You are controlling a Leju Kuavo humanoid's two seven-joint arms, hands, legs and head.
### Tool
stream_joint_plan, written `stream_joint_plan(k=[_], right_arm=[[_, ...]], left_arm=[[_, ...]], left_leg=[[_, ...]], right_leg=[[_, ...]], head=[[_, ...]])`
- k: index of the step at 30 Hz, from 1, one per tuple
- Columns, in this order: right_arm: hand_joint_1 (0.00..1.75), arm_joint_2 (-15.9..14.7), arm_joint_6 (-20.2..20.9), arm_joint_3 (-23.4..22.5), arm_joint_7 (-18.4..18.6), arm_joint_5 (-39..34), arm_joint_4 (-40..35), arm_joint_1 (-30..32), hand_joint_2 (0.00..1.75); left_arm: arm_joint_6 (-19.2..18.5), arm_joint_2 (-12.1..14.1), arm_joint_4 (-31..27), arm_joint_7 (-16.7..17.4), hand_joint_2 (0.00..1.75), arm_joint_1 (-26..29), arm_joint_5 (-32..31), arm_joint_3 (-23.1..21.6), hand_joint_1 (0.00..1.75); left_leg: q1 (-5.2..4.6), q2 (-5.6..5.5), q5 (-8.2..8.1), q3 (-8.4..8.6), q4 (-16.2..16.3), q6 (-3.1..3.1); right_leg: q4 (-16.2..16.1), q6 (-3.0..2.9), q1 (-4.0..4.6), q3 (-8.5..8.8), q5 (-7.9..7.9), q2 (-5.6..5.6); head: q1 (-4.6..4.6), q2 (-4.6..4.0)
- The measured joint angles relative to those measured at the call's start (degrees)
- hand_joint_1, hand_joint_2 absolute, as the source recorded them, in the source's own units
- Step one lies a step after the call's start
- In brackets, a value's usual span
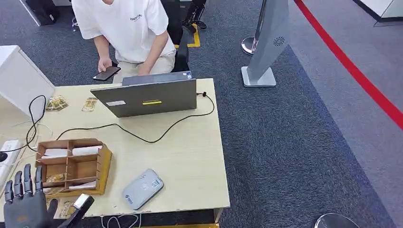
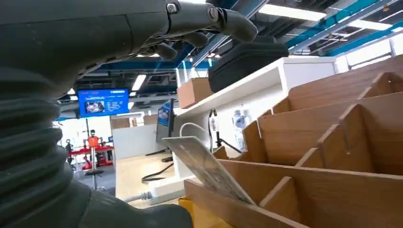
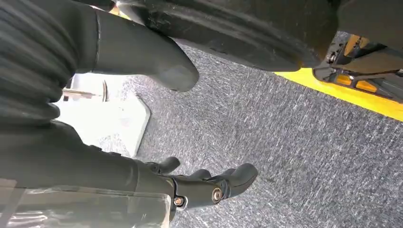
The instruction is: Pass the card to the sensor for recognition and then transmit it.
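A wooden divided box [image 1: 102,164] stands at the table's front left with white cards [image 1: 86,150] in its far compartments and patterned cards [image 1: 55,178] in a near one. The grey-blue card sensor [image 1: 142,188] lies flat near the front edge, to the right of the box. My left hand [image 1: 23,202] hovers at the table's front left corner, just short of the box, fingers spread and holding nothing. In the left wrist view a card [image 2: 204,167] leans on a divider of the box [image 2: 332,142], beyond my left hand [image 2: 142,28]. My right hand [image 3: 199,185] hangs over carpet with nothing in it.
An open laptop [image 1: 149,97] sits at the table's far edge, its black cable [image 1: 142,137] running across the middle. A person in a white shirt [image 1: 126,28] sits behind it holding a phone [image 1: 106,73]. Loose cards [image 1: 56,102] lie at the far left beside a white unit [image 1: 21,78].
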Motion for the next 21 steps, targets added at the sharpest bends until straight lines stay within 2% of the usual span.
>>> stream_joint_plan(k=[19,20,21], right_arm=[[0.00,0.00,0.00,0.39,0.15,0.00,0.00,-0.07,1.75],[0.00,0.00,0.00,0.37,0.15,0.00,0.00,-0.07,1.75],[0.00,0.00,0.00,0.39,0.15,0.00,0.00,-0.07,1.75]], left_arm=[[0.00,0.96,1.33,1.01,1.75,-0.04,0.17,-2.34,0.00],[0.00,0.98,1.33,1.03,1.75,-0.04,0.20,-2.34,1.75],[0.00,1.01,1.36,1.12,1.75,-0.04,0.26,-2.36,1.75]], left_leg=[[0.00,0.01,0.00,0.00,0.00,0.00],[0.00,0.00,0.00,0.00,0.00,0.00],[0.00,0.00,0.00,0.00,0.00,0.00]], right_leg=[[0.00,0.00,0.00,0.00,0.00,0.00],[0.00,0.00,0.00,0.00,0.00,0.00],[0.00,0.00,0.00,0.00,0.00,0.00]], head=[[0.02,-0.02],[0.00,-0.02],[0.02,-0.02]])
